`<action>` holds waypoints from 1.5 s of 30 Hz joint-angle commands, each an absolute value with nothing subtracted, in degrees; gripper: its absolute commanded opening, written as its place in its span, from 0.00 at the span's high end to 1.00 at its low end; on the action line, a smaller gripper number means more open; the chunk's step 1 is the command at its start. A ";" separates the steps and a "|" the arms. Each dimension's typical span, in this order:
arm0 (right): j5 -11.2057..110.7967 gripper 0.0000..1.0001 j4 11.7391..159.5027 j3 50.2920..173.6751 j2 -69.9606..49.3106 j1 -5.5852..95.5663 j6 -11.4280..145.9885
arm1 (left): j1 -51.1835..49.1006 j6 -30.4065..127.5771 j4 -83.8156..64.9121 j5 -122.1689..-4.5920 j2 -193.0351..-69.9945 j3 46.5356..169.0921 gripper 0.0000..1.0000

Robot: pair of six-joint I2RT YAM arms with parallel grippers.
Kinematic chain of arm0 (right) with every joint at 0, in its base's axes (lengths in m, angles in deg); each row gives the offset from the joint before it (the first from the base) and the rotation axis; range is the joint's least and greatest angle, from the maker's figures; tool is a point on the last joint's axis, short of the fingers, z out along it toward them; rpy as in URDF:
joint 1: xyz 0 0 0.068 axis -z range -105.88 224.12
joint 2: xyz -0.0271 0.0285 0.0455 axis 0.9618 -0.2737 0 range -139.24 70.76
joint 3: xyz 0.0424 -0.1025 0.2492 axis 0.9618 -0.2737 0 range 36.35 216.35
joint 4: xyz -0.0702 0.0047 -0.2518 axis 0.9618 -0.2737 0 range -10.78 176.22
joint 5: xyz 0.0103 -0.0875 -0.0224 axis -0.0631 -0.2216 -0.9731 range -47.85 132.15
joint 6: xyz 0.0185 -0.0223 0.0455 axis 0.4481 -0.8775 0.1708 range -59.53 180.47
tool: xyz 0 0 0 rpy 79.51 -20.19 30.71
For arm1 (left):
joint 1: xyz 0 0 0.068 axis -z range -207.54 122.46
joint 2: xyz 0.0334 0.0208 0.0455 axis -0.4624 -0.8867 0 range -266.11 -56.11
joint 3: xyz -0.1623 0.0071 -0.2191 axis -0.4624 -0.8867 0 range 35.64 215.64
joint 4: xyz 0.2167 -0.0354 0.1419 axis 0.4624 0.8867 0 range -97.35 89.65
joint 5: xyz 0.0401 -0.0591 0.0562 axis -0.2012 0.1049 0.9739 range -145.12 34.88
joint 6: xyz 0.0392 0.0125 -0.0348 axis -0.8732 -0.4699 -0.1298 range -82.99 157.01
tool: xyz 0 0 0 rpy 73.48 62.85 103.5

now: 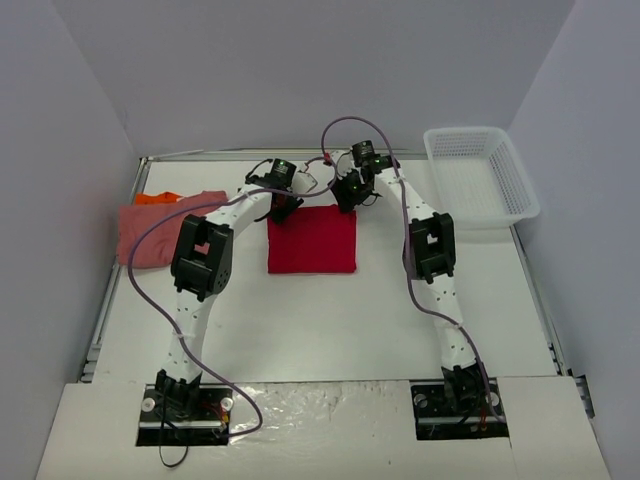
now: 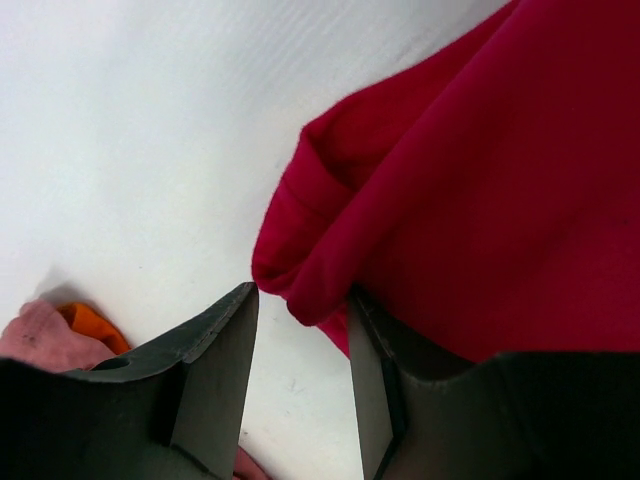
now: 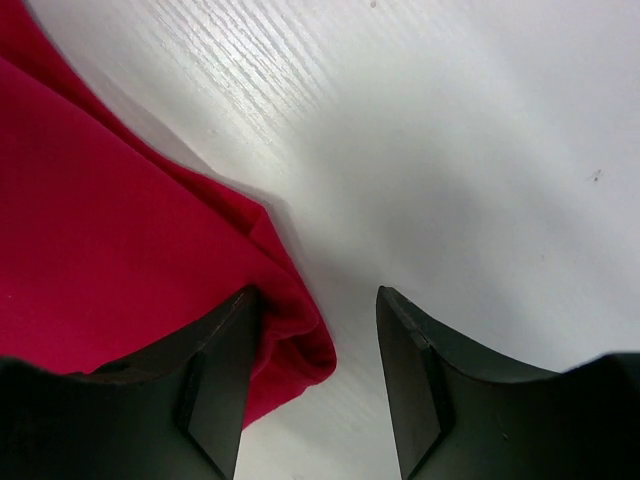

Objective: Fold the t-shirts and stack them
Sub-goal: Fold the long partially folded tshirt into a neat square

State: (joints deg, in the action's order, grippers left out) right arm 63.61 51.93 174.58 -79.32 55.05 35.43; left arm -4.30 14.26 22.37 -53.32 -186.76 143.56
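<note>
A bright red t-shirt point(image 1: 311, 240) lies folded into a flat rectangle on the white table. My left gripper point(image 1: 286, 206) hovers over its far left corner, and my right gripper point(image 1: 347, 194) over its far right corner. In the left wrist view the left gripper point(image 2: 300, 300) is open, with the red t-shirt's point(image 2: 480, 200) corner resting just at the fingertips, not pinched. The right gripper point(image 3: 318, 300) is open too, and the red corner point(image 3: 290, 345) lies loose beside its left finger point(image 3: 215, 390). A salmon pink t-shirt point(image 1: 150, 235) lies crumpled at the left, with an orange t-shirt point(image 1: 158, 198) peeking out behind it.
A white mesh basket point(image 1: 480, 175) stands at the back right, partly over the table's edge. Grey walls close in the table on three sides. Bare white tabletop point(image 1: 330, 320) stretches between the red shirt and the arm bases.
</note>
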 commanded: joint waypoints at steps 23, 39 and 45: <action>61.74 0.45 61.78 161.46 -56.26 55.22 37.44 | -7.67 22.32 24.47 -50.63 -168.45 144.67 0.59; 69.31 1.00 52.29 146.13 -51.94 46.79 31.46 | -26.57 18.46 29.56 -64.96 -147.78 114.66 0.61; 68.17 1.00 52.29 147.97 -54.84 42.92 31.73 | -27.19 19.78 29.48 -65.67 -142.86 111.32 0.61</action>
